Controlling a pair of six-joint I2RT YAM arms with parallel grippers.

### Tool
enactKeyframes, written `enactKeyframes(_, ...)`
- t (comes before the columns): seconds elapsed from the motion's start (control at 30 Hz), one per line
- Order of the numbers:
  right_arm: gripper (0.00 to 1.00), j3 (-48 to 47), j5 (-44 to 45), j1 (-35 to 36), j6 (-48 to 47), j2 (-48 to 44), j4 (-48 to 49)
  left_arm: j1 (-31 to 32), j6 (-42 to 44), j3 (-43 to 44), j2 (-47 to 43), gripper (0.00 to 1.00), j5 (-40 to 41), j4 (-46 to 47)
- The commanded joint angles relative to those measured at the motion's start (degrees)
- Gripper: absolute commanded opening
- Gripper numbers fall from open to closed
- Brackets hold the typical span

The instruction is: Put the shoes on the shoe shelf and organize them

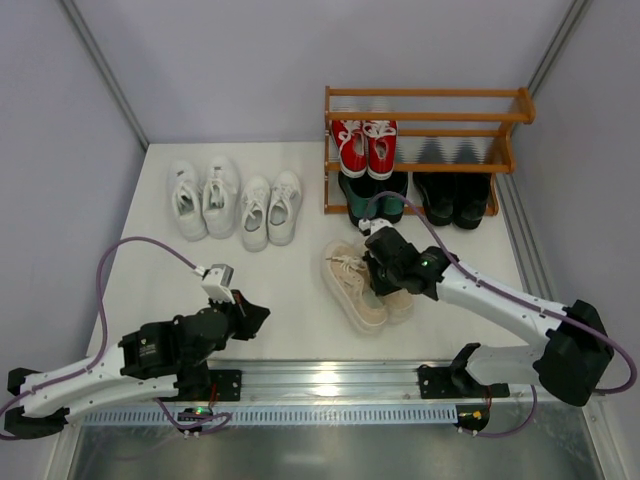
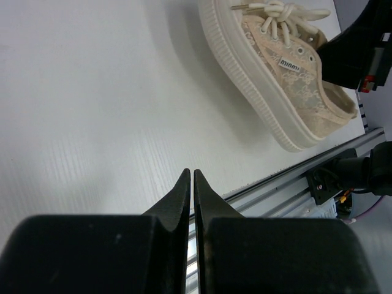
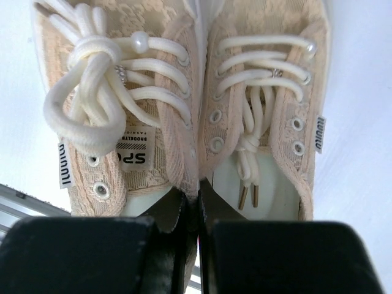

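The cream/beige shoes [image 1: 358,288] hang side by side from my right gripper just above the white table, in front of the shoe shelf [image 1: 430,117]. My right gripper [image 1: 383,276] is shut on the two touching inner collars of the pair; in the right wrist view one finger sits inside each shoe [image 3: 116,104], gripper [image 3: 198,193]. The shelf holds red sneakers [image 1: 364,148], dark green loafers [image 1: 372,196] and black loafers [image 1: 453,197]. Two white sneaker pairs [image 1: 203,198] [image 1: 270,208] stand on the table to its left. My left gripper [image 1: 262,316] is shut and empty near the front left [image 2: 190,173].
A metal rail [image 1: 330,378] runs along the table's near edge and also shows in the left wrist view [image 2: 294,184]. Grey walls close the back and sides. The shelf's top tier and the right of its middle tier hold nothing.
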State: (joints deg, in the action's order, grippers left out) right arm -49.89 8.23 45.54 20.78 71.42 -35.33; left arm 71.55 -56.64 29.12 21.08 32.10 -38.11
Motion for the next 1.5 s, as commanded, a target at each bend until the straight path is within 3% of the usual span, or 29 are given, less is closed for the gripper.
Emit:
enactKeyframes(0.0,0.04,-5.9,4.5,-0.1,-0.3,-5.5,-2.1,-0.1,-0.5,2.6,-0.3,0.0,1.7,-0.5)
enactKeyframes(0.4,0.04,-10.6,10.1,-0.3,1.2,-13.7,-11.1,-0.1,-1.1,3.0,-2.1,0.0,1.8,-2.5)
enactKeyframes(0.53,0.04,-6.7,9.0,-0.3,3.0,-14.2,-8.5,-0.1,-1.3,3.0,-3.2,0.0,1.8,-2.9)
enactKeyframes(0.83,0.04,11.6,4.2,1.2,9.0,-13.1,5.1,-0.1,-1.4,3.1,-3.9,0.0,2.4,-4.0)
enactKeyframes(1.1,0.04,14.2,4.1,2.7,9.2,-13.3,5.9,-0.1,-1.1,2.5,-3.3,0.0,2.3,-3.0)
enactKeyframes(1.17,0.16,14.1,4.6,2.7,8.8,-12.7,5.8,-0.1,-1.1,2.5,-2.9,0.0,2.2,-2.7)
enactKeyframes(1.2,0.41,13.9,4.9,2.6,8.8,-12.4,5.7,-0.1,-1.1,2.4,-2.7,0.0,2.2,-2.6)
enactKeyframes(1.27,0.53,13.2,5.5,2.7,8.4,-11.6,5.4,-0.1,-1.1,2.4,-2.6,0.0,1.9,-2.6)
enactKeyframes(1.37,0.83,11.4,7.6,2.6,8.1,-10.9,3.4,-0.1,-1.4,2.4,-3.0,0.0,1.8,-3.2)
enactKeyframes(1.47,0.87,10.0,8.3,2.6,7.2,-10.9,2.2,-0.1,-1.5,2.3,-4.2,0.0,2.0,-3.8)
